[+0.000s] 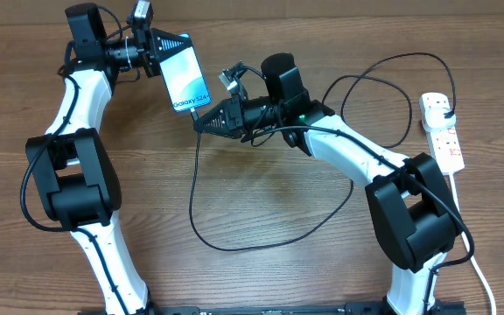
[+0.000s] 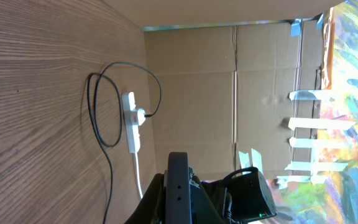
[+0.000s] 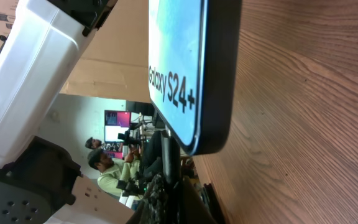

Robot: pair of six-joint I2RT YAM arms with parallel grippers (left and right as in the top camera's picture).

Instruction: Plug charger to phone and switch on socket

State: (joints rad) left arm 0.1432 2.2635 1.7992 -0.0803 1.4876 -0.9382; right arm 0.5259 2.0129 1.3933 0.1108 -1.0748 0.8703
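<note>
Above the table's (image 1: pixel 269 210) far left, the left gripper (image 1: pixel 158 51) pinches the top end of the phone (image 1: pixel 185 77). It holds the phone off the wood, screen up, with the lower end angled toward the other arm. This looks meant to offer the charging port.

- The right gripper (image 1: pixel 206 118) sits just beside that lower end, jaws pressed on the connector end of the charger (image 1: pixel 234 249).
- In the right wrist view the connector tip (image 3: pixel 166 152) stands up from the fingers, just below the phone's (image 3: pixel 179 56) bottom edge. I cannot tell whether it touches yet.
- The slack cable loops across the wood, passing under the right arm, but it should not tug on the tip.
- The socket (image 1: pixel 444 140) lies at the far right edge with the white plug apparently seated in it. Its switches are too small to read.

Judgement: insertion is in hand, and the switch comes after.
</note>
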